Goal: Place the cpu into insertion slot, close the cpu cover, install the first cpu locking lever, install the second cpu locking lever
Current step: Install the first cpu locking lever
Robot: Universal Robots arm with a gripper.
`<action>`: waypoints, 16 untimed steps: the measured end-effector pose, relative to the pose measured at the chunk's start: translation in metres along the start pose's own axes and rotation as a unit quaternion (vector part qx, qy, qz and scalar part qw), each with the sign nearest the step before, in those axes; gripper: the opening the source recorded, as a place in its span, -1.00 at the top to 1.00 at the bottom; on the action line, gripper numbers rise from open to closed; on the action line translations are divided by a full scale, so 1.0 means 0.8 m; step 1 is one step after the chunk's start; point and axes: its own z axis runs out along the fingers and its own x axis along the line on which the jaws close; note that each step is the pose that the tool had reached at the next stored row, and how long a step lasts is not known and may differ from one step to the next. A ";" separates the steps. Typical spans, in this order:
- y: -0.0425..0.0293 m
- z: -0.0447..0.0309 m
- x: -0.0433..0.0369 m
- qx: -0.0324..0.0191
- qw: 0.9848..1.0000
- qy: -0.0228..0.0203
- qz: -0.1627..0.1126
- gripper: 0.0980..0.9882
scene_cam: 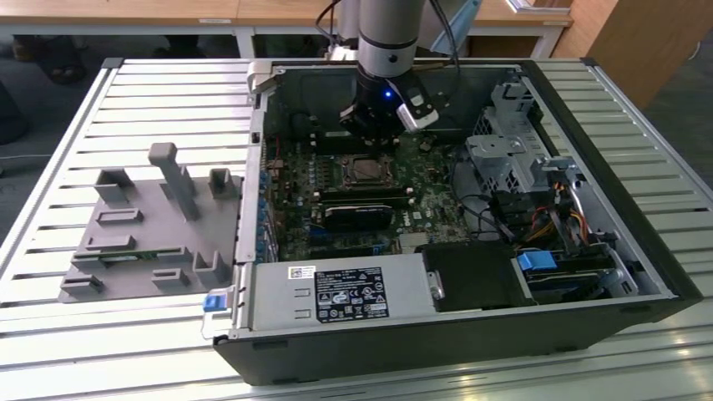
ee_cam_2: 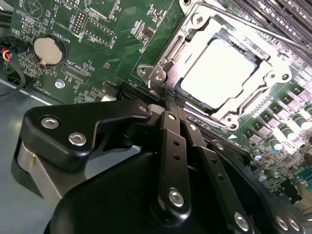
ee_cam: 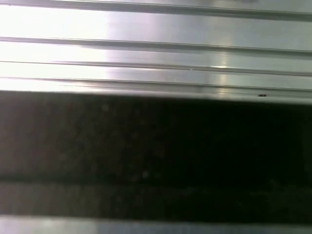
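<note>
The cpu [ee_cam_2: 222, 73] lies flat in the insertion slot [scene_cam: 362, 171] on the green board, its pale metal top glaring in the second wrist view. The cpu cover [ee_cam_2: 195, 27] is down around it, framing the chip with its square window. A thin metal locking lever [ee_cam_2: 163, 61] runs along one side of the socket. My gripper [ee_cam_2: 169, 103] hangs just off a corner of the socket with its two black fingers [ee_cam_2: 171, 146] pressed together and nothing visible between them. In the exterior view the gripper [scene_cam: 371, 136] sits low inside the case, just behind the socket.
The open computer case [scene_cam: 624, 251] walls the board on all sides. A black part sits in front of the socket, with a labelled power-supply box [scene_cam: 334, 294] nearer. A drive cage [scene_cam: 507, 154] and cables are on the exterior view's right. A grey fixture [scene_cam: 145, 225] rests on the slatted table.
</note>
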 end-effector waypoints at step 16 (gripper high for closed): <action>0.0040 -0.0009 0.000 0.002 1.000 0.000 0.000 0.98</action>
